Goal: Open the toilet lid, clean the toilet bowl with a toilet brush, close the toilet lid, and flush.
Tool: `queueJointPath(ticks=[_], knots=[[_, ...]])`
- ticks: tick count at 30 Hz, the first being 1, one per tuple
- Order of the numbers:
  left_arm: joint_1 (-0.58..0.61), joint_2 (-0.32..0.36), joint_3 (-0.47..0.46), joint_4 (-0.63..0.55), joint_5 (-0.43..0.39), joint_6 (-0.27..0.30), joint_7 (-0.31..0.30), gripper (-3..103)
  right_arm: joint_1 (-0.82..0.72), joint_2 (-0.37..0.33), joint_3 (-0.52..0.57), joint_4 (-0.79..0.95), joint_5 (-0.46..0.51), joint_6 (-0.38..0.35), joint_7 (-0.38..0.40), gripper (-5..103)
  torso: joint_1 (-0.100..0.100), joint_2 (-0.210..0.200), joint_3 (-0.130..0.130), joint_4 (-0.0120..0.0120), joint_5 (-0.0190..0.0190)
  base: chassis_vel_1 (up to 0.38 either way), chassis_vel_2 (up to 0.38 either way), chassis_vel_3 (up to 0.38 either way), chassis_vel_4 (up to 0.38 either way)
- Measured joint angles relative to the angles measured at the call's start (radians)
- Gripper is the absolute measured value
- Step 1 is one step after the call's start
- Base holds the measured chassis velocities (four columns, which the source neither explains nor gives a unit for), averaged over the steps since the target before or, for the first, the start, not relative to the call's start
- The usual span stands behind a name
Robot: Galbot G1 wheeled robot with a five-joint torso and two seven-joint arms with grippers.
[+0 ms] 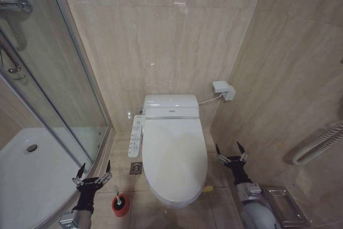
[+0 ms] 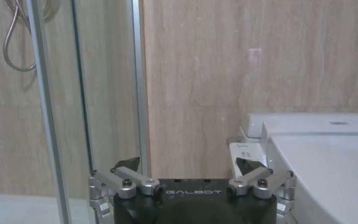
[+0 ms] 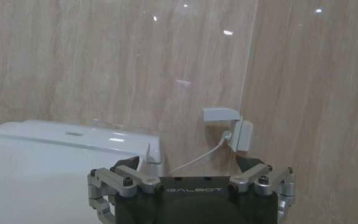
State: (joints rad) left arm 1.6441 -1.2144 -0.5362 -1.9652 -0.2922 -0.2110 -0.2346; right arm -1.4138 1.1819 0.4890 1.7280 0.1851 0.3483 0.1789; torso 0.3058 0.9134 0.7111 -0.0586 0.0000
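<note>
left end effector (image 1: 94,171) spread, empty | right end effector (image 1: 231,152) spread, empty | toilet lid (image 1: 174,156) down

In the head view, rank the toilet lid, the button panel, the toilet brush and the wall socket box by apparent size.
1. toilet lid, far the largest
2. button panel
3. toilet brush with its red cup
4. wall socket box

The last two look close, and the brush sits nearer the camera.

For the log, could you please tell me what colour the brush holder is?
Red; the holder shows best in the head view.
</note>
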Motion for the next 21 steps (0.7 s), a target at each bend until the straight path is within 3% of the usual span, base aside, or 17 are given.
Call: queueJointPath(ticks=[21], knots=[[0.0, 0.0, 0.0, 0.0, 0.0, 0.0, 0.0, 100, 0.0, 0.0, 0.0, 0.0, 0.0, 0.0, 0.0, 100, 0.0, 0.0, 0.0, 0.0, 0.0, 0.0, 0.0, 0.0, 0.0]])
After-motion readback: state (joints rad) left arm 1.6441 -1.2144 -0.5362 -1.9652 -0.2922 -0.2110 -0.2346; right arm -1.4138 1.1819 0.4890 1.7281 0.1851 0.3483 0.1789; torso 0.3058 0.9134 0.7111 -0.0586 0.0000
